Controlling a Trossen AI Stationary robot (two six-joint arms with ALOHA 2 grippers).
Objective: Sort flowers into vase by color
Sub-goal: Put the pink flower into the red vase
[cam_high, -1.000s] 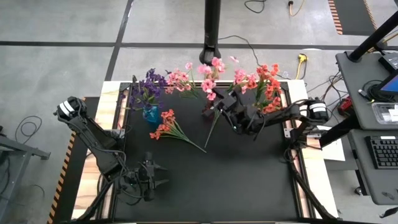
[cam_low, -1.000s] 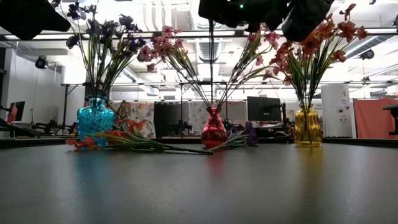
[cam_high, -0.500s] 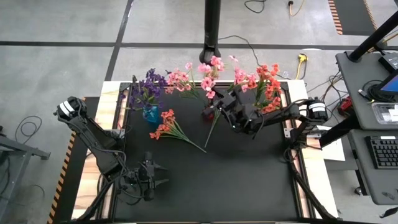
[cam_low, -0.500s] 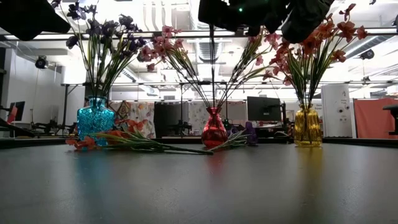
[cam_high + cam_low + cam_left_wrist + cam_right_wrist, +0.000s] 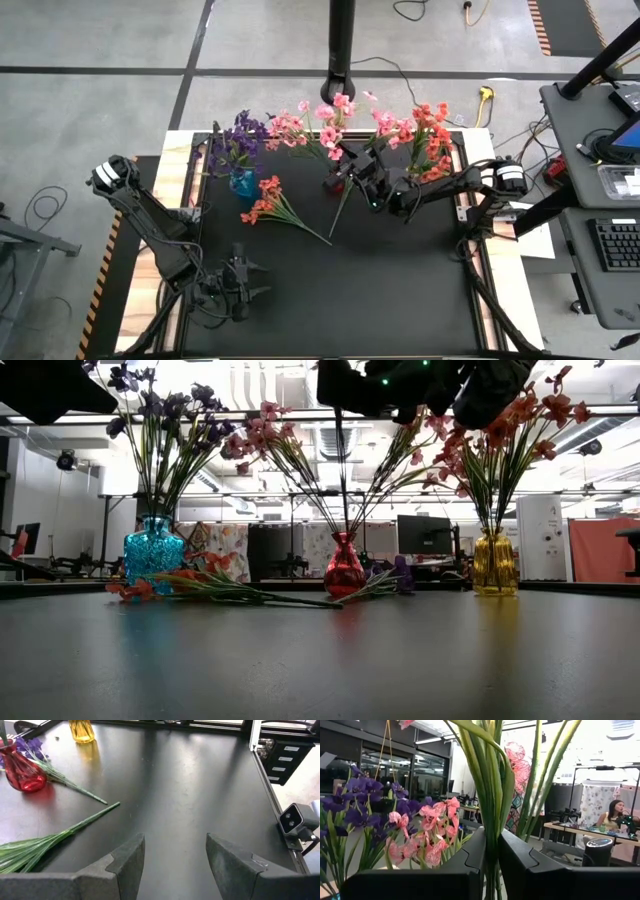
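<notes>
My right gripper (image 5: 354,165) is above the red vase (image 5: 335,183) at the far middle of the table, shut on a pink flower spray (image 5: 340,103) whose green stems (image 5: 492,780) stand upright. Other pink flowers (image 5: 288,127) stand in that vase. The blue vase (image 5: 243,183) holds purple flowers (image 5: 238,138), and the yellow vase (image 5: 495,563) holds orange-red ones (image 5: 432,135). An orange-red spray (image 5: 268,200) lies flat on the mat. A purple spray (image 5: 31,747) lies beside the red vase (image 5: 20,770). My left gripper (image 5: 250,283) waits open near the near edge. My right gripper pinches the pink spray's bundle of green stems (image 5: 493,837) between its two fingers (image 5: 520,855), partway down below the blossoms. The fingers come in level from the table's right and lie across the upright stems. The spray is lifted, blossoms on top; its lower end is hidden.
The three vases stand in a row along the far edge with blossoms spreading wide above them. The near half of the black mat (image 5: 380,290) is bare. A desk with a keyboard (image 5: 615,245) stands off the table's right side. A person (image 5: 612,815) sits in the room beyond.
My right gripper has shifted a little toward the table's left, over the red vase, carrying the pink spray upright with it. The sprays on the mat have stayed where they were.
</notes>
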